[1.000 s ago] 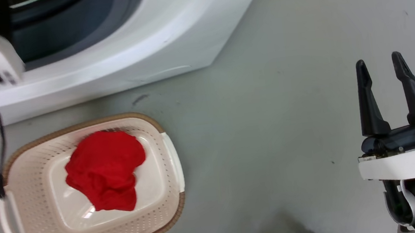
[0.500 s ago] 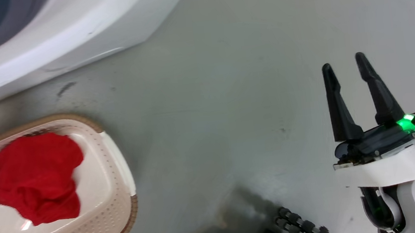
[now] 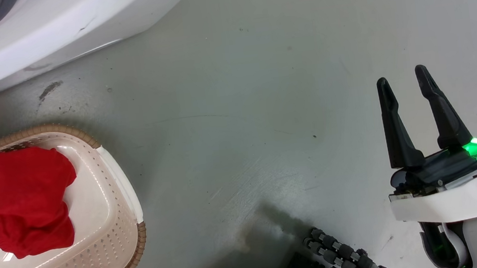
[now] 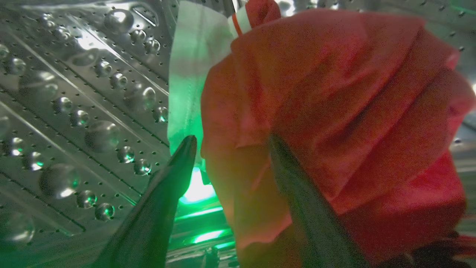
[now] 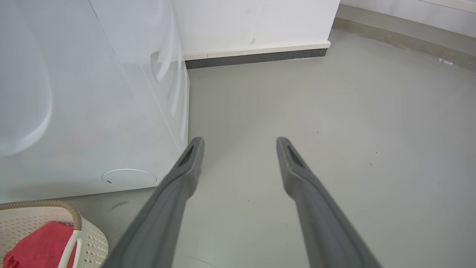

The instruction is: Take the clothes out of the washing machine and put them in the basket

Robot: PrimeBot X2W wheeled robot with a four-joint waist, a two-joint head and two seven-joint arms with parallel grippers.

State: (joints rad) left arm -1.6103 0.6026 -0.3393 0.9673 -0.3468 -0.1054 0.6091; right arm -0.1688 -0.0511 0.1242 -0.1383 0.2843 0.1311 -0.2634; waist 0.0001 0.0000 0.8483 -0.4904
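Left claw [image 4: 232, 138]: inside the washing machine [image 3: 52, 34], deep in its steel drum [image 4: 74, 93]. Fingers spread wide. A red garment [image 4: 334, 111] bulks in the drum right ahead; its near edge falls between the two fingers and drapes against one of them, not pinched. A pale strip [image 4: 189, 74] of fabric runs up beside the red, tinted green by the claw's light. Dimpled, perforated drum wall to the other side.

Right claw [image 3: 401, 76]: out over the bare floor [image 3: 240, 107], well clear of the washing machine's front corner. Fingers wide apart, nothing between them. Green light on at the wrist. From its own wrist camera the right claw [image 5: 240, 139] points past the machine's white side panel [image 5: 93, 111] toward the wall [image 5: 253, 22] behind.

Basket [image 3: 118, 179]: on the floor just in front of the washing machine's base, apart from it. A second red garment [image 3: 17, 199] lies crumpled inside, toward the end nearest the machine. Basket rim and handle [image 5: 74, 238] show low beside the machine's front.
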